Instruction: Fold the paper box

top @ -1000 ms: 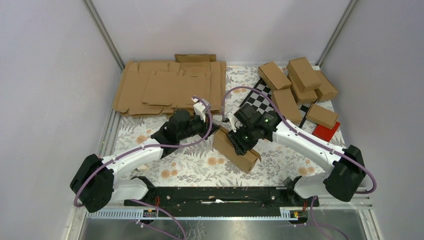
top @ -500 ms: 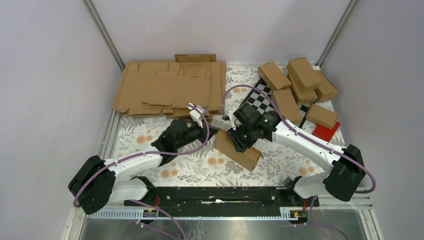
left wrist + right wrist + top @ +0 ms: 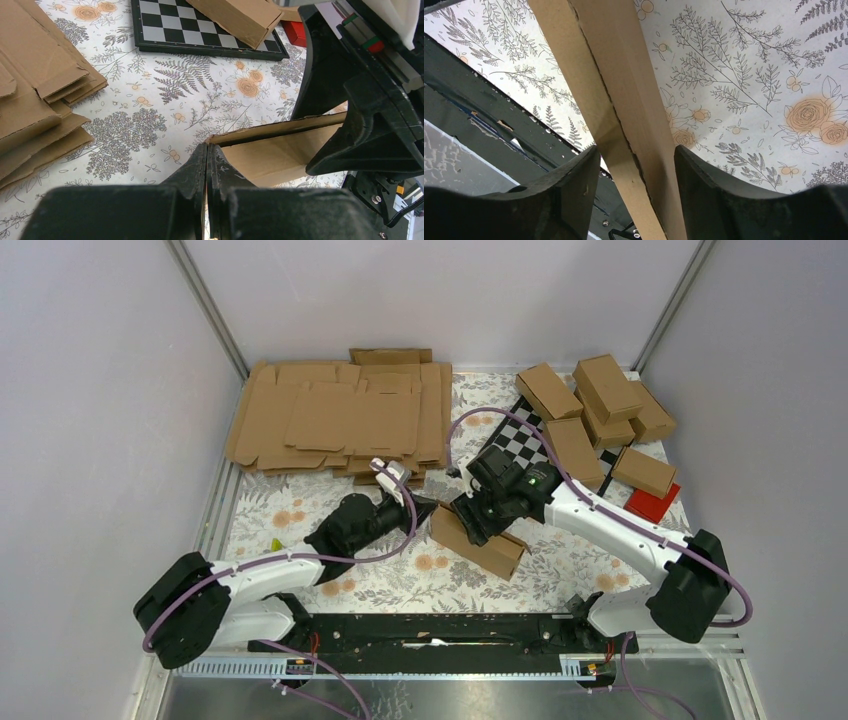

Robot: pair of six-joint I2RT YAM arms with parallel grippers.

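The paper box [image 3: 490, 547] is a brown half-formed carton lying at the table's middle, its open end toward the left arm. My right gripper [image 3: 473, 523] straddles the box from above. In the right wrist view the box [image 3: 609, 75] runs between the fingers of the right gripper [image 3: 636, 151], which hold it. My left gripper [image 3: 424, 508] is shut, with its tips at the box's open left end. In the left wrist view the left gripper [image 3: 206, 147] touches the corner of the open end [image 3: 280, 150], and the hollow inside shows. The right gripper looms black at the right of that view [image 3: 370, 115].
A thick pile of flat cardboard blanks [image 3: 340, 420] lies at the back left, close behind the left wrist. Several folded cartons [image 3: 600, 405] sit at the back right on and around a checkerboard [image 3: 520, 435]. A red block [image 3: 652, 503] lies at the right.
My left arm has drawn down and toward the near edge, its shut tips now at the box's open end. The right gripper has turned the box slightly.
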